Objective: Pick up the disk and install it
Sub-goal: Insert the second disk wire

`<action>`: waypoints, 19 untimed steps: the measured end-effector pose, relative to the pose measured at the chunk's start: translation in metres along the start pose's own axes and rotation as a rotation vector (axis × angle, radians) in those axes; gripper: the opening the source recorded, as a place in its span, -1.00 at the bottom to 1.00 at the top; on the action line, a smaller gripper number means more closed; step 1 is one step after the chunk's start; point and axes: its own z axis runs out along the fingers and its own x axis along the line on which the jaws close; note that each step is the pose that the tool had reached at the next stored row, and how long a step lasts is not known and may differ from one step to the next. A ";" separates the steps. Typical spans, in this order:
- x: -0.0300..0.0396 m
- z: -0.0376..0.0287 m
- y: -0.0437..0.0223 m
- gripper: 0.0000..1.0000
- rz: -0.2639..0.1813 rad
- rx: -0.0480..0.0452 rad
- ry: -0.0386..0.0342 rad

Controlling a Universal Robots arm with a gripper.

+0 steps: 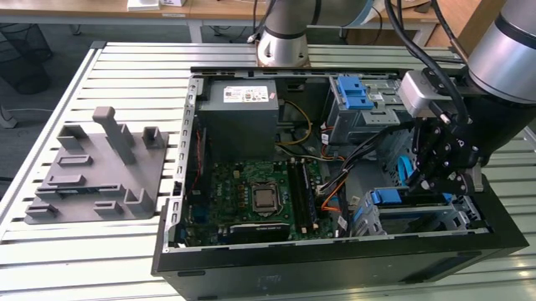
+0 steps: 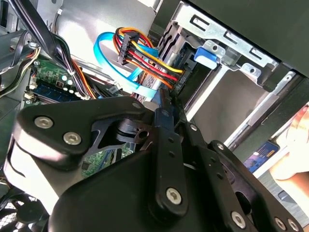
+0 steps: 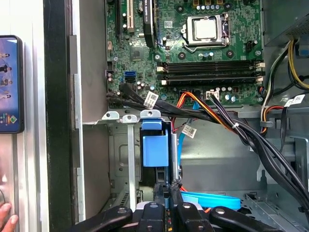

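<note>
Hanging inside the open computer case, the one gripper sits low beside the drive cage at the exterior view's right. Its fingers are pressed together on a thin edge in the first wrist view, seemingly the disk standing edge-on in the cage, beside one blue latch. One motherboard lies further in, with one grey power-supply box beyond. One grey fixture rests well apart on the table.
</note>
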 end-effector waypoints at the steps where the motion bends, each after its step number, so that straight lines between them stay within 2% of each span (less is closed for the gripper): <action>1: 0.0000 0.0000 0.0000 -0.66 0.000 0.0001 0.0000; 5: 0.0000 0.0001 -0.0001 -0.64 0.000 0.0001 -0.0003; 6: 0.0000 0.0002 -0.0001 -0.51 0.000 0.0000 -0.0004; 13: 0.0001 -0.0034 0.0000 -0.51 0.000 -0.0003 -0.0059; 19: 0.0004 -0.0082 0.0001 -0.51 0.000 -0.0003 -0.0063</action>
